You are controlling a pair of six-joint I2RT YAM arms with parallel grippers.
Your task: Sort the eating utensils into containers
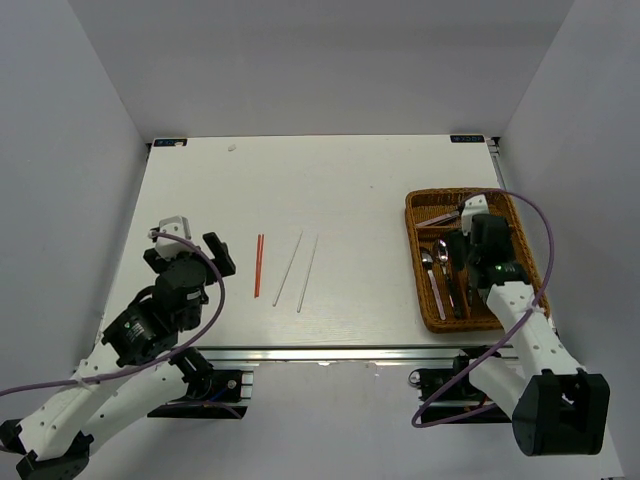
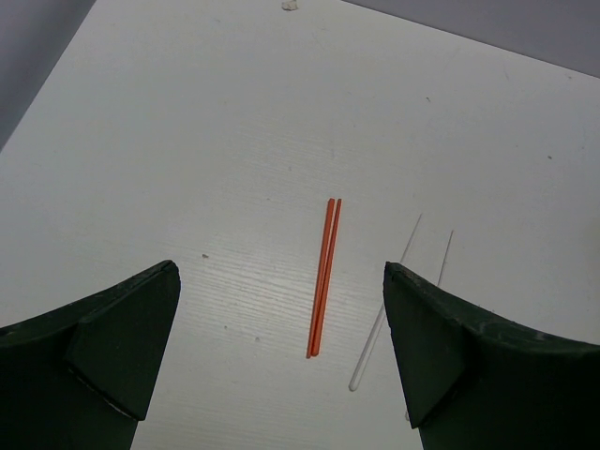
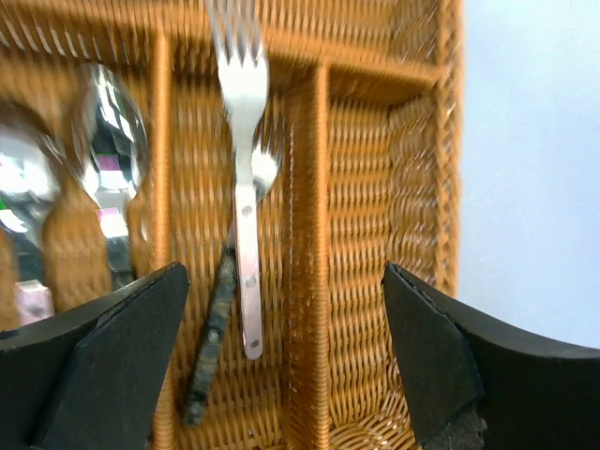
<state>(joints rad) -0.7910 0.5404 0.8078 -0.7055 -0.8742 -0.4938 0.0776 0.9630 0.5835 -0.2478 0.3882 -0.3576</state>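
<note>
Closest thing in the wrist shot is the right gripper (image 3: 284, 309): its two dark fingers are spread wide with nothing pinched between them, so it's let go. It hangs right over the wicker tray (image 3: 452, 141). Straight below, a silver fork (image 3: 246, 234) lies lengthwise in one of the tray's narrow compartments, tines pointing at the crosswise section. It's a bit blurry, so I can't tell if it's lying flat. A dark handle (image 3: 214, 337) sits partly under the fork in that same slot. One slot over, away from the tray's outer wall, there's a shiny spoon (image 3: 112, 131), and another spoon (image 3: 19, 178) beside it in the same compartment.

From above, the red-orange chopsticks (image 1: 259, 265) and the two white chopsticks (image 1: 290, 268) lie on the table (image 1: 350, 190) well to the left of the tray, none of them in it. The left gripper (image 2: 279, 300) is even further from the tray, also wide open and empty, fingers off the tabletop, just short of the orange pair.
</note>
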